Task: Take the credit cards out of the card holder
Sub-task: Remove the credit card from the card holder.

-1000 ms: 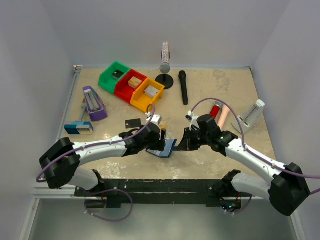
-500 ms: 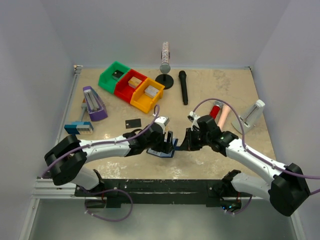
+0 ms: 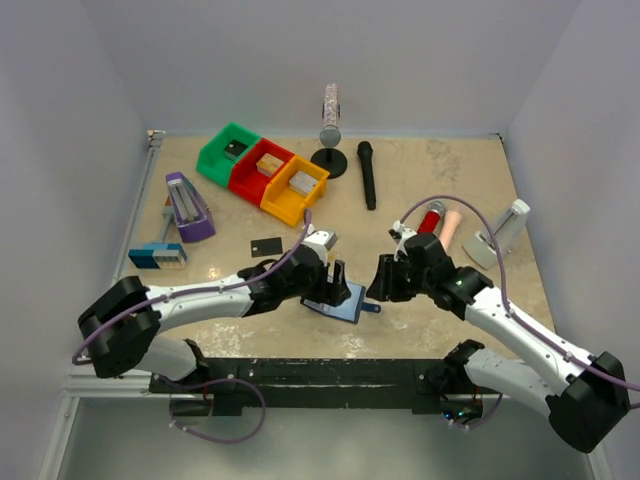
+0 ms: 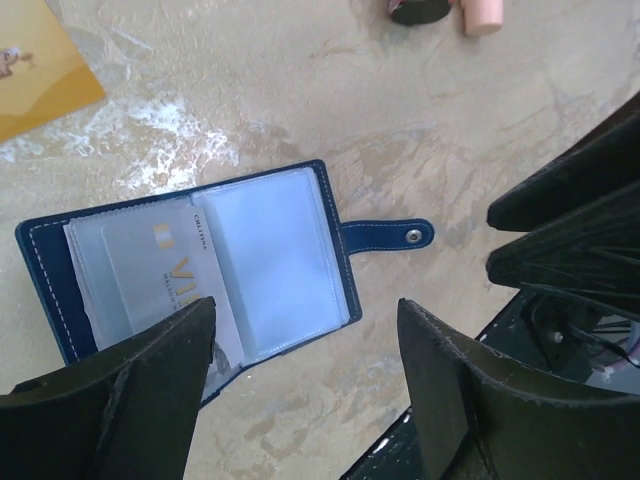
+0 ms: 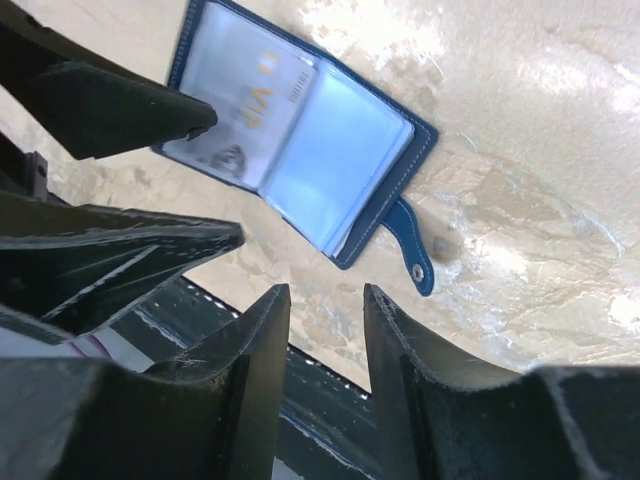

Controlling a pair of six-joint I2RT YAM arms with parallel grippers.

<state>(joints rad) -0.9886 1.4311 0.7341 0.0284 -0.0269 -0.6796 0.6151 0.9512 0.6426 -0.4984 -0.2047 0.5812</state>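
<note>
Wrist views show grey card [image 4: 165,275] in open wallet [image 4: 275,255], left gripper [image 4: 305,310] and right gripper [image 5: 325,295] jaws spread, empty; only top view shows black card [image 3: 265,245], wallet's 10 o'clock.

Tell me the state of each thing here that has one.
card holder: open, lying flat, snap tab undone
silvery card: inside a holder pocket
black card: out, flat on the table
left gripper: open, empty, over the holder
right gripper: open, empty, near the snap tab
</note>
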